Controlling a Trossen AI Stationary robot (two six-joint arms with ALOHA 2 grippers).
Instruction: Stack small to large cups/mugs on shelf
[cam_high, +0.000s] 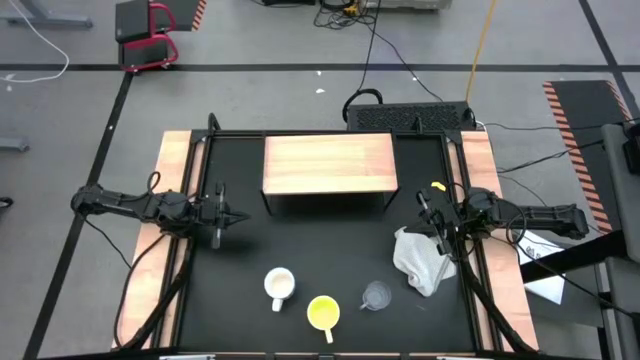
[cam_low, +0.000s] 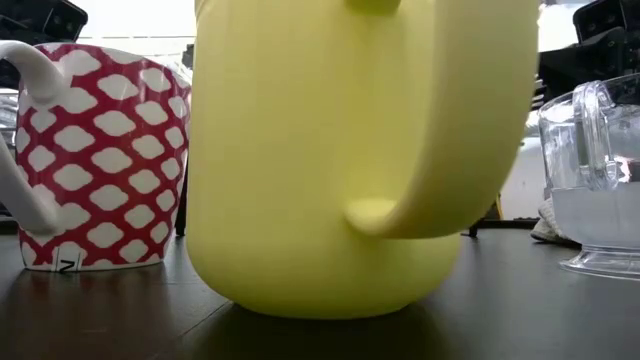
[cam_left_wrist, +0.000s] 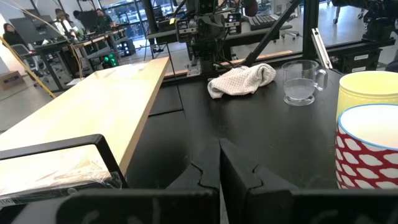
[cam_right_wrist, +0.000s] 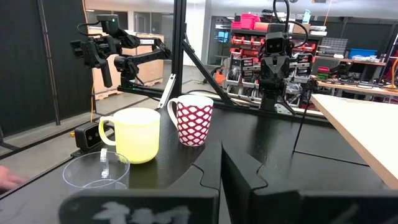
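High view: cups (cam_high: 323, 312) well apart from end effectors.

We count 3 drinking vessels on the black table (cam_high: 330, 240): 1 white mug with a red pattern (cam_high: 279, 287), 1 yellow mug (cam_high: 323, 314) and 1 clear glass cup (cam_high: 376, 296). We see 1 wooden shelf (cam_high: 329, 165), 1 white cloth (cam_high: 420, 260) and 2 robot arms, each with 1 gripper: the left gripper (cam_high: 243, 217) and the right gripper (cam_high: 421, 203).
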